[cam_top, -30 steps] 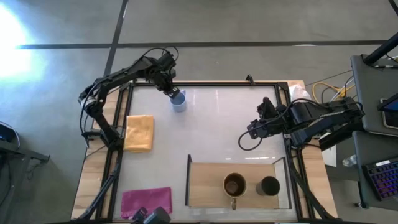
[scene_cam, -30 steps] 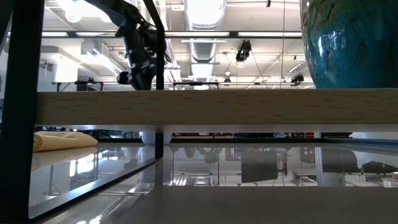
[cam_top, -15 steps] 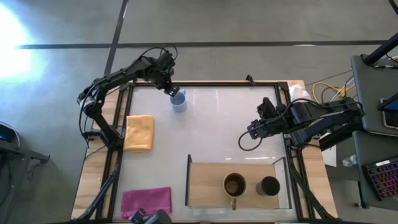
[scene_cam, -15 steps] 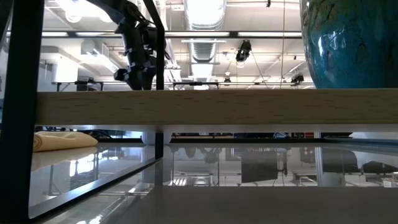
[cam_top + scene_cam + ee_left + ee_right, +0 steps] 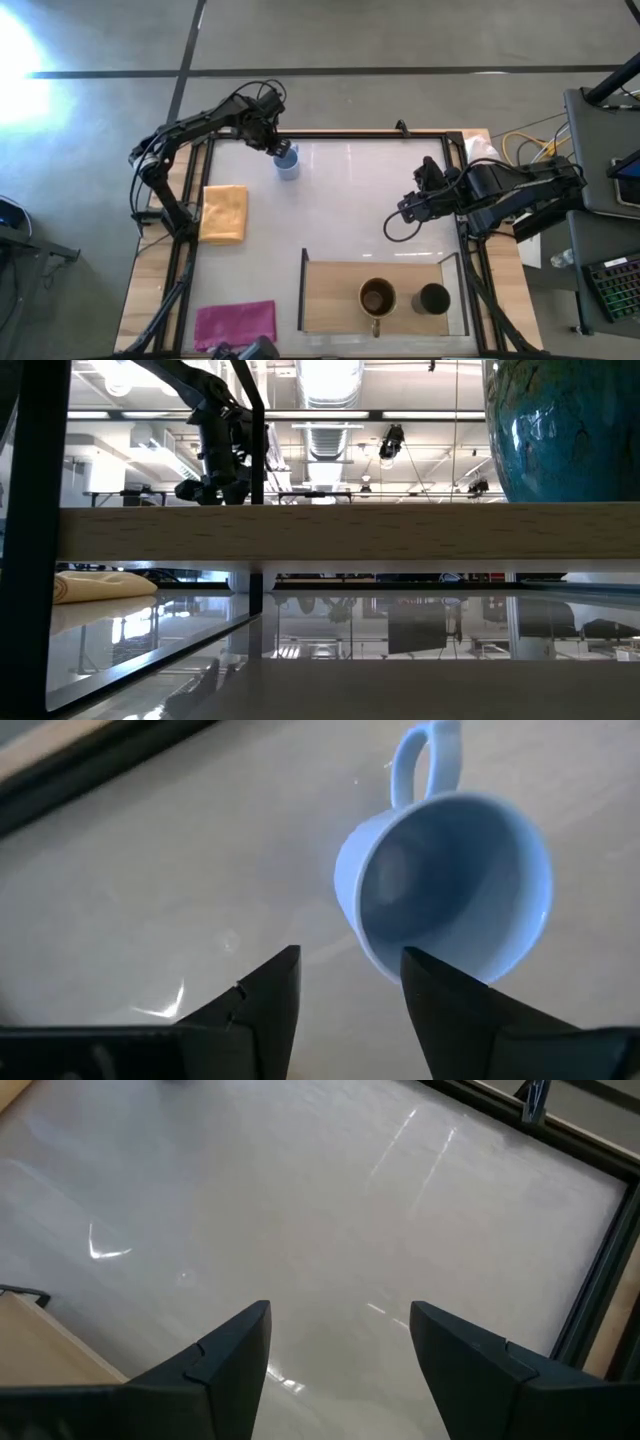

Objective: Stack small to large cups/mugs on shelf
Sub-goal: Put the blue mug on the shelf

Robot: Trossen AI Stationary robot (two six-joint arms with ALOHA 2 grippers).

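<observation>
1. The left gripper (image 5: 277, 146) hangs just beside the light blue mug (image 5: 287, 161) at the table's far edge, fingers (image 5: 265, 995) apart and empty.
2. Straddling one wall, clear of the handle (image 5: 425, 760), should grip best.
3. The right gripper (image 5: 340, 1345) waits mid-table, fingers apart.
4. The glossy white table (image 5: 340, 200) holds the shelf (image 5: 330, 295) nearside; ceiling ducts behind.

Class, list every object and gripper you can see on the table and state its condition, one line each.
Light blue mug: upright on the table, empty, not gripped.
Brown mug: upright on the shelf.
Black cup: upright on the shelf, beside the brown mug.
Yellow cloth: folded, flat.
Pink cloth: flat.
Left gripper: open, beside the light blue mug.
Right gripper: open, holding nothing.
</observation>
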